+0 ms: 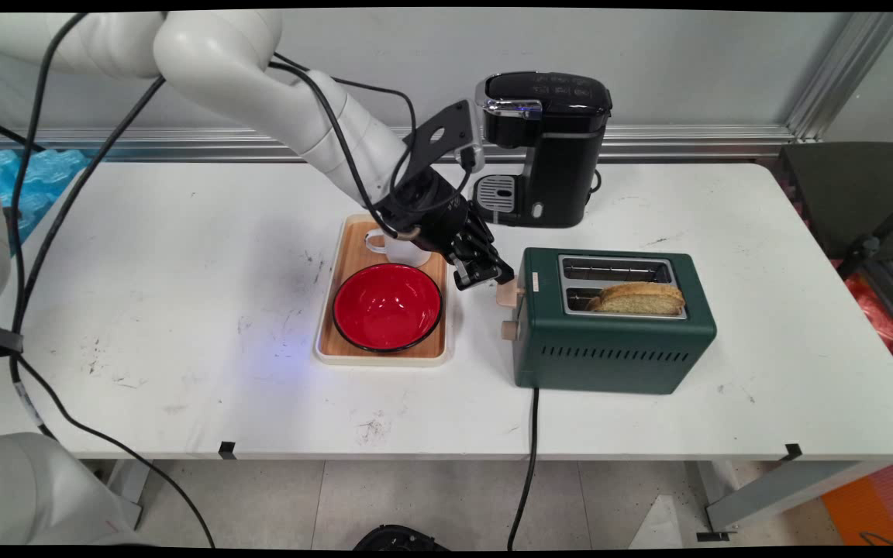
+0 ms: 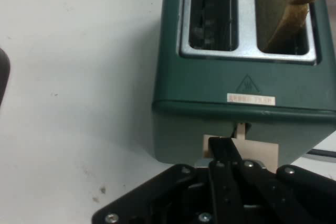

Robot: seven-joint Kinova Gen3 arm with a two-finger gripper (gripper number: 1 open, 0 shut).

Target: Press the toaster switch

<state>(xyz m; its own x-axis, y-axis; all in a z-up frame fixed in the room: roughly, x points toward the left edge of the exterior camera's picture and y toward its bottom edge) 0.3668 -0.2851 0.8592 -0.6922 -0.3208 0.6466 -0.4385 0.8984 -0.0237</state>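
Note:
My black gripper (image 1: pixel 499 277) is shut, its fingertips together and resting against the beige lever (image 1: pixel 506 294) on the left end of the green toaster (image 1: pixel 617 345). In the hand view the joined fingers (image 2: pixel 224 148) lie over the lever (image 2: pixel 261 153), just under the toaster's end wall (image 2: pixel 236 119). A slice of toast (image 1: pixel 639 298) stands up out of the near slot; the far slot (image 1: pixel 615 269) is empty. A round beige knob (image 1: pixel 508 331) sits below the lever.
Left of the toaster a wooden tray (image 1: pixel 347 256) holds a red bowl (image 1: pixel 387 306) and a white mug (image 1: pixel 400 249). A black coffee machine (image 1: pixel 547 147) stands behind. The toaster's black cord (image 1: pixel 528 457) hangs over the table's front edge.

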